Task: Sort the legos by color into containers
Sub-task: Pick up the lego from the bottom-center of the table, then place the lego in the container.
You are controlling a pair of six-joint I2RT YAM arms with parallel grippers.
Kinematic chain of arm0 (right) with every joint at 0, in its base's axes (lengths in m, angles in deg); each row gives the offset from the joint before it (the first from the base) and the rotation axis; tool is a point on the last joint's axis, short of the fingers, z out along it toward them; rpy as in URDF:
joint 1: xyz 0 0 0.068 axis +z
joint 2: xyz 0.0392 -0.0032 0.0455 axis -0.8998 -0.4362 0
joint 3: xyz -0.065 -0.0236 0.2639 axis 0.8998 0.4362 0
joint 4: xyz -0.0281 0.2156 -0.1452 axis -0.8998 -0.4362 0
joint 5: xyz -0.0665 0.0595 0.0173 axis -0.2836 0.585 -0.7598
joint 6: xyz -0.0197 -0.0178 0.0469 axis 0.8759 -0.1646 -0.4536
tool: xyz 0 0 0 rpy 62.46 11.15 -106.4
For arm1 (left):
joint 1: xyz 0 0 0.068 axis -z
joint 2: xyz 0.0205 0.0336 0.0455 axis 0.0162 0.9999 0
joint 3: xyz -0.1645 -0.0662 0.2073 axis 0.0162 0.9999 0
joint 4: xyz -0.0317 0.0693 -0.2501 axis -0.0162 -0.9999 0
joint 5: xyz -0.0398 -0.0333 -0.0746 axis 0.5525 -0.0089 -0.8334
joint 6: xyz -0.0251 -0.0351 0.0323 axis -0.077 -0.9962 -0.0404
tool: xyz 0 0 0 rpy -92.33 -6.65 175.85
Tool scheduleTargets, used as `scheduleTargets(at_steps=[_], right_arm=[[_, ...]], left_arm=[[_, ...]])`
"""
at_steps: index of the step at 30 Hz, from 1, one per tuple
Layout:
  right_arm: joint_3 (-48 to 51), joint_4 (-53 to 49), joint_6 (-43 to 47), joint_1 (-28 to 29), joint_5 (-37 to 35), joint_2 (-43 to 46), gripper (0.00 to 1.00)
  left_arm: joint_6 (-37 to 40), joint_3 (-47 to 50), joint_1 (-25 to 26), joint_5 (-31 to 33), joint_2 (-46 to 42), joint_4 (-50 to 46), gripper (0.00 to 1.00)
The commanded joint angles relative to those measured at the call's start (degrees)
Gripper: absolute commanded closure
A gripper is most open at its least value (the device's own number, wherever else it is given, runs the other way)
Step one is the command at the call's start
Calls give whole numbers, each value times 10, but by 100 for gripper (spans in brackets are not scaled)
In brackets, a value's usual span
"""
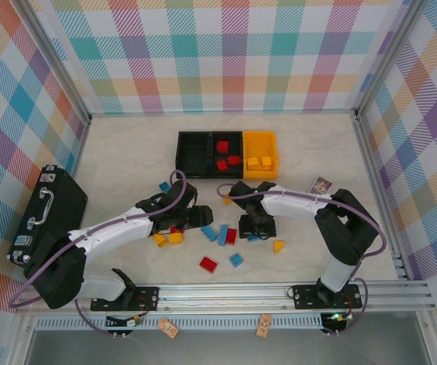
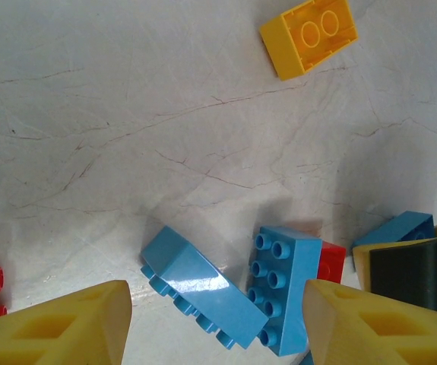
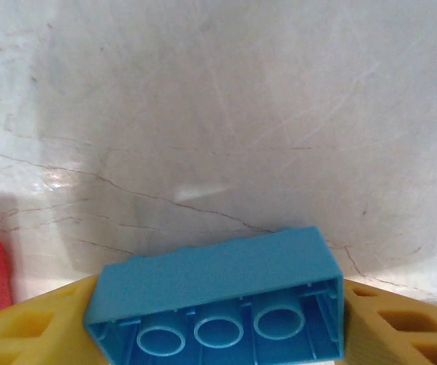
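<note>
Well, my right pincer (image 3: 214, 308) is clenched on a blue brick (image 3: 218, 277), as far as I can judge. In the right wrist view the brick sits at the bottom middle of the frame, hollow underside toward the camera, and each short end rests against one of my yellow fingers (image 3: 28, 327). Its long axis runs left to right, straight across the gap from finger to finger, so I have it endwise and not across its narrow sides. In the top view this pincer sits low over the table (image 1: 127, 152) at the centre of the frame, just right of the loose pile (image 1: 210, 233).

The bins (image 1: 178, 152) stand in a row at the upper middle of that view. Reds (image 1: 223, 146) lie in the middle bin (image 1: 220, 135) and yellows (image 1: 266, 162) in the yellow bin (image 1: 260, 135) at the right end, so I take the left black bin (image 1: 195, 156) for blue. It lies up and to the left of my right pincer, so the carry goes that way, and the brick's length will have to fit the opening.

My left pincer (image 2: 214, 300) is released, with nothing grasped. Two more blue bricks (image 2: 195, 281) lie on the table under its gap at the bottom middle of the left wrist view, seemingly touching. In the top view it sits left of centre, roughly below the left black bin, so that arm looks nearer for those two.
</note>
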State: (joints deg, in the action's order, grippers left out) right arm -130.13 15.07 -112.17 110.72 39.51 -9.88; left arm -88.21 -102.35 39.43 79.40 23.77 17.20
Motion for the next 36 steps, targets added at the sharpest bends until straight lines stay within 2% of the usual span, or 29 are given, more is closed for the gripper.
scheduleTargets(at_steps=[1, 7, 13, 23, 36], right_arm=[[-23, -24, 10, 4, -20, 1, 40], [-71, -39, 31, 3, -37, 11, 43], [-180, -36, 65, -7, -25, -27, 43], [-481, -70, 136, -22, 11, -197, 43], [-821, -111, 168, -51, 77, -422, 42]], left_arm=[[-4, 3, -1, 5, -15, -10, 39], [-10, 4, -2, 22, -32, -22, 39], [-35, 26, -18, 38, -74, -29, 39], [-63, 57, -73, 38, -151, -50, 39], [-77, 68, -89, 68, -219, -113, 39]])
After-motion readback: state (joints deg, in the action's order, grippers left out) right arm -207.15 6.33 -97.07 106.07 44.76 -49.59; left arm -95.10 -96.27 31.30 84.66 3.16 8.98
